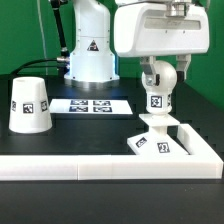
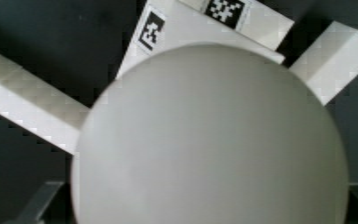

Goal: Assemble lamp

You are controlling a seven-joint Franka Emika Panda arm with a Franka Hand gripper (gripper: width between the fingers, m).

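Observation:
My gripper (image 1: 157,74) is closing on the round white bulb (image 1: 156,88), with a finger on each side of it. The bulb is upright and carries a tag. Its short stem reaches down to the flat square base (image 1: 150,143), which lies in the corner of the border wall at the exterior view's right. In the wrist view the bulb (image 2: 202,130) fills most of the picture between the fingers (image 2: 30,205), and the tagged base (image 2: 179,22) shows beyond it. The tapered shade (image 1: 30,105) stands upright, wide end down, at the exterior view's left, away from the gripper.
The marker board (image 1: 92,104) lies flat between the shade and the base. The long white L-shaped border wall (image 1: 90,166) runs along the front and up the exterior view's right side. The robot's pedestal (image 1: 88,55) stands behind.

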